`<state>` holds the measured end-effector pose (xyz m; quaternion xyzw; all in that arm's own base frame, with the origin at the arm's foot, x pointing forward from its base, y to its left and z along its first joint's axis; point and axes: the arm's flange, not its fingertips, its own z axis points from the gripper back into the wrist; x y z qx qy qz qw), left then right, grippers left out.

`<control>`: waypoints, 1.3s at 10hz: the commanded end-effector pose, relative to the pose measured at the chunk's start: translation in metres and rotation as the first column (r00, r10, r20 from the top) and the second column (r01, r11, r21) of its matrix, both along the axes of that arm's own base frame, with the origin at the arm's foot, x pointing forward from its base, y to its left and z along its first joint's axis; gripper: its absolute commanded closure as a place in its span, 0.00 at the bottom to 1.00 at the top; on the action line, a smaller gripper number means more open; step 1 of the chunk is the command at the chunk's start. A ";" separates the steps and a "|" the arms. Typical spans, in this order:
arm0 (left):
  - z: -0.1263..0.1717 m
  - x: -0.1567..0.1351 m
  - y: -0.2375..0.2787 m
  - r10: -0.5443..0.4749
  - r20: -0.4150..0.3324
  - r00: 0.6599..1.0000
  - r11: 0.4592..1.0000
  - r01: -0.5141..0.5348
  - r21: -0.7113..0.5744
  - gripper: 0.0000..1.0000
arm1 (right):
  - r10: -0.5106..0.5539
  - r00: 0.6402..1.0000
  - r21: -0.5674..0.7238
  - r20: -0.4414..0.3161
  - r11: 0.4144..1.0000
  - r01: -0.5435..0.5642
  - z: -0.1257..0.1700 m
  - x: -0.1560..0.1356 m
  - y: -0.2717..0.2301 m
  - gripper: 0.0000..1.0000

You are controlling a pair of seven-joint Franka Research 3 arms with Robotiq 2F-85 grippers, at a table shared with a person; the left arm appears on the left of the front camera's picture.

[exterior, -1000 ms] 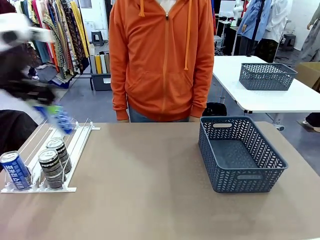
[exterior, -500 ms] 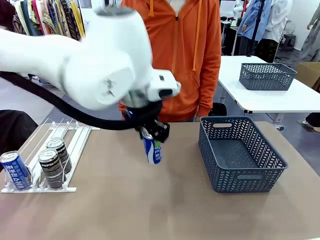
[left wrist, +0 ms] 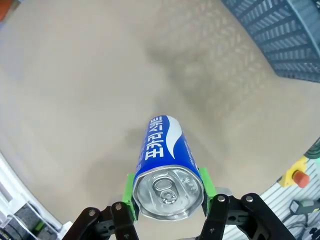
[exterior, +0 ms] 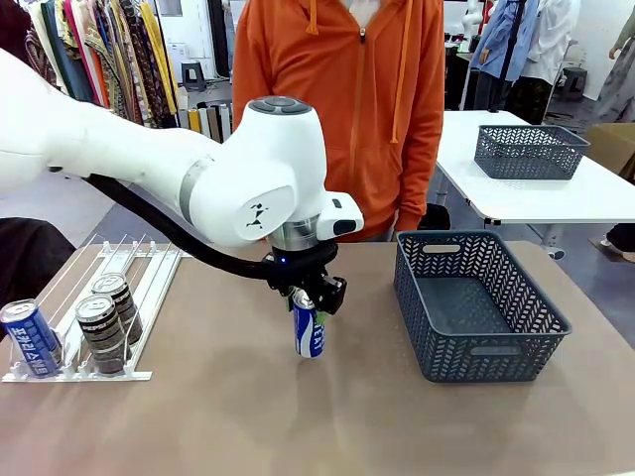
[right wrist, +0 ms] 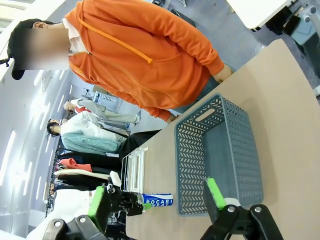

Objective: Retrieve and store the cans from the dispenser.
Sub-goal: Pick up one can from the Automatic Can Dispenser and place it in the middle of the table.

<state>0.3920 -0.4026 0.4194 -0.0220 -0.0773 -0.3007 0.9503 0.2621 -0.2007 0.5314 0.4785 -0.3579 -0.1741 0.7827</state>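
My left gripper [exterior: 309,297] is shut on a slim blue can [exterior: 310,333] by its top, holding it upright at the table's middle, left of the grey mesh basket [exterior: 478,349]. Whether the can's base touches the table I cannot tell. In the left wrist view the green pads [left wrist: 129,191] clamp the silver-topped can [left wrist: 163,155]. The white dispenser [exterior: 149,288] lies at the left and holds one blue can [exterior: 30,339] and two dark cans [exterior: 102,334] at its near end. My right gripper [right wrist: 156,197] is open and holds nothing; it looks at the basket [right wrist: 220,155] from afar.
A person in an orange hoodie [exterior: 347,109] stands at the far edge, behind the middle of the table. Bare tabletop [exterior: 298,426] lies between dispenser and basket. A second basket [exterior: 528,151] sits on a white table behind.
My left arm has swung right from over the dispenser to the table's middle, carrying the blue can, and has lowered it towards the tabletop. The person has shifted slightly right.
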 end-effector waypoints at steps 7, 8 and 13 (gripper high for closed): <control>-0.001 0.007 -0.005 -0.001 -0.024 1.000 0.999 0.002 0.043 0.06 | 0.002 0.999 0.005 0.040 1.000 -0.002 0.000 0.003 0.000 0.00; 0.000 0.006 -0.004 0.004 -0.011 1.000 0.999 -0.003 0.042 0.00 | 0.002 0.999 0.005 0.040 1.000 -0.002 0.000 0.003 0.000 0.00; 0.108 -0.054 0.084 0.095 0.131 0.987 0.980 -0.070 -0.185 0.00 | 0.002 0.999 0.005 0.040 1.000 -0.002 0.000 0.003 0.000 0.00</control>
